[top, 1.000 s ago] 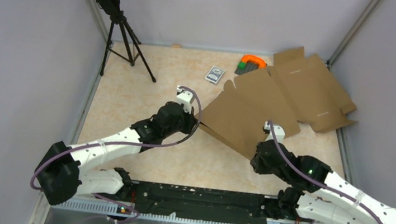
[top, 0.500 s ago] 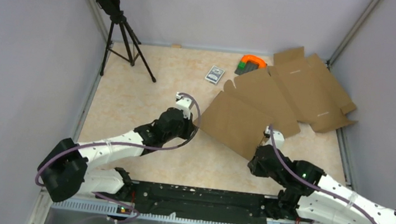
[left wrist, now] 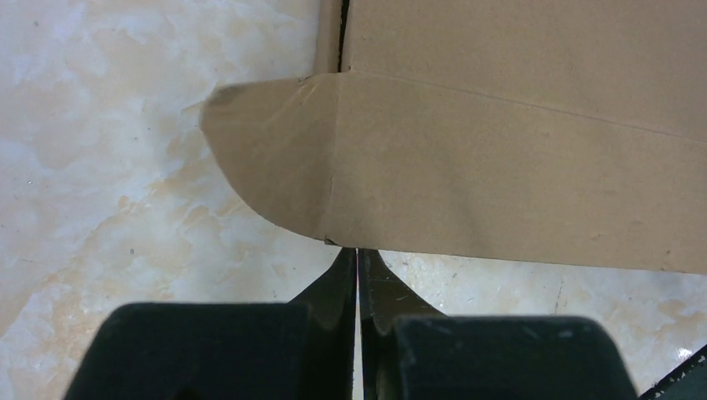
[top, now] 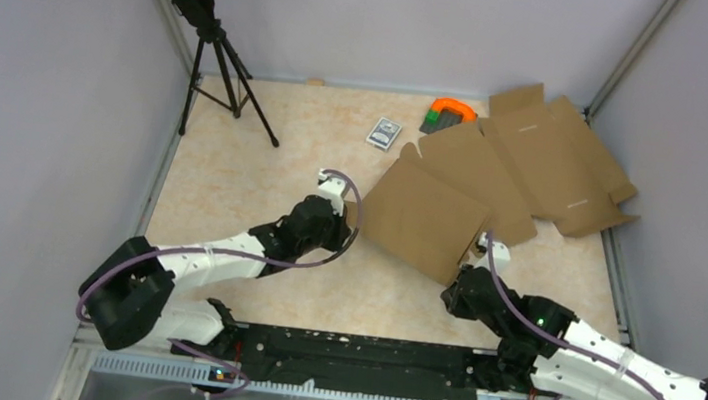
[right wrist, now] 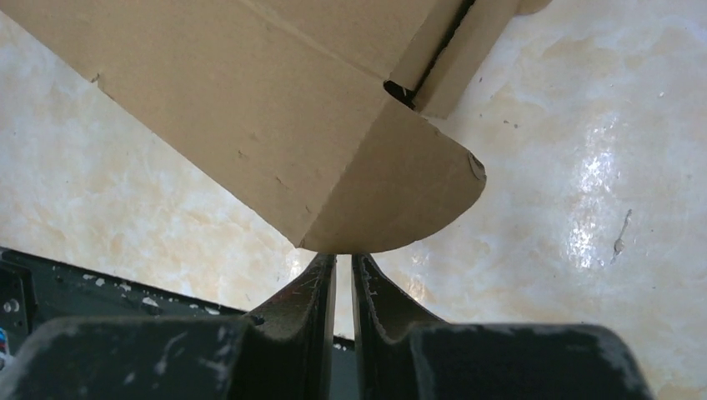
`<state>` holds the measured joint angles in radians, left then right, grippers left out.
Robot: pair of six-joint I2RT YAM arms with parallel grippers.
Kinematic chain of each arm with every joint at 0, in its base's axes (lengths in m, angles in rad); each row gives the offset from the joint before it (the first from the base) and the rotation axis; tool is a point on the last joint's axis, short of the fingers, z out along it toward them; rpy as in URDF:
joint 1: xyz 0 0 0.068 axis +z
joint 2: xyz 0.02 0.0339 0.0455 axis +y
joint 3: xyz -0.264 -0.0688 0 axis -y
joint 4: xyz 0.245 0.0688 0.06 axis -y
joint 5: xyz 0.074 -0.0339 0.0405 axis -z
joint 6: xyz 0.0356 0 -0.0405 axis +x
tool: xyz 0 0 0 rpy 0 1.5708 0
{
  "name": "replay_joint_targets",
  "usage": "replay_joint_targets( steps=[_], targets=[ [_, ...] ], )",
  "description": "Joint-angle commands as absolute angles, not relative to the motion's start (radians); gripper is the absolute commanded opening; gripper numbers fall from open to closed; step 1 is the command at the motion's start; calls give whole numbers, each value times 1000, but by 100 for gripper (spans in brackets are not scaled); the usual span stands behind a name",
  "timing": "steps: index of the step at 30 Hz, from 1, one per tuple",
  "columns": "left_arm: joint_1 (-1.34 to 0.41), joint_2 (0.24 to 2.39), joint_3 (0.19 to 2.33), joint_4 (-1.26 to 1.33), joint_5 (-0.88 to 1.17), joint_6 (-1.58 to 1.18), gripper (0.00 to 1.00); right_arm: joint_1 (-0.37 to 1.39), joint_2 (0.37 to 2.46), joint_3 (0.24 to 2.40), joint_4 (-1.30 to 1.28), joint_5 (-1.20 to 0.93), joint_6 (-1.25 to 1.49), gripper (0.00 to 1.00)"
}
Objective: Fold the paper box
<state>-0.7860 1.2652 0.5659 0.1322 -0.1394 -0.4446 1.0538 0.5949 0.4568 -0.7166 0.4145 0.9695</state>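
Note:
The paper box (top: 423, 218), plain brown cardboard, lies mid-table with its near panel tilted up. My left gripper (top: 352, 223) is at its left corner. In the left wrist view the jaws (left wrist: 358, 254) are shut, tips touching the lower edge of a rounded side flap (left wrist: 275, 158). My right gripper (top: 464, 269) is at the box's near right corner. In the right wrist view its jaws (right wrist: 343, 258) are closed to a narrow empty slit, tips against the rim of a rounded flap (right wrist: 400, 200). I see no cardboard between either pair of fingers.
A second flat cardboard blank (top: 560, 168) is spread at the back right. A small grey card pack (top: 384, 132) and an orange and green object (top: 449, 113) lie behind the box. A black tripod (top: 228, 75) stands at the back left. The black rail (top: 363, 352) runs along the near edge.
Both grippers have moved down at the box's near corners. The near panel was already tilted up and still looks about as long from above.

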Motion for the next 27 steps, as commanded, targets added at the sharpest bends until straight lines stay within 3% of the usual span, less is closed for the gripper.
replay_joint_targets(
  steps=[1, 9, 16, 20, 21, 23, 27],
  targets=[
    [-787, 1290, 554, 227, -121, -469, 0, 1065, 559, 415, -656, 458, 1013, 12],
    [-787, 1288, 558, 216, -107, -469, 0, 1065, 487, 399, -670, 450, 1013, 15],
    [-787, 1093, 604, -60, -137, -418, 3, 1065, 484, 495, -698, 335, 997, 24],
    [-787, 1023, 665, -182, -179, -413, 24, 1065, 487, 563, -714, 317, 1007, 31],
    [-786, 1018, 682, -196, -196, -416, 34, 1065, 490, 581, -721, 322, 1010, 37],
    [-776, 1029, 719, -218, -230, -423, 56, 1065, 506, 628, -764, 365, 1041, 64],
    [-688, 1115, 817, -216, -116, -406, 80, 1065, 580, 734, -849, 523, 1072, 87]
  ],
)
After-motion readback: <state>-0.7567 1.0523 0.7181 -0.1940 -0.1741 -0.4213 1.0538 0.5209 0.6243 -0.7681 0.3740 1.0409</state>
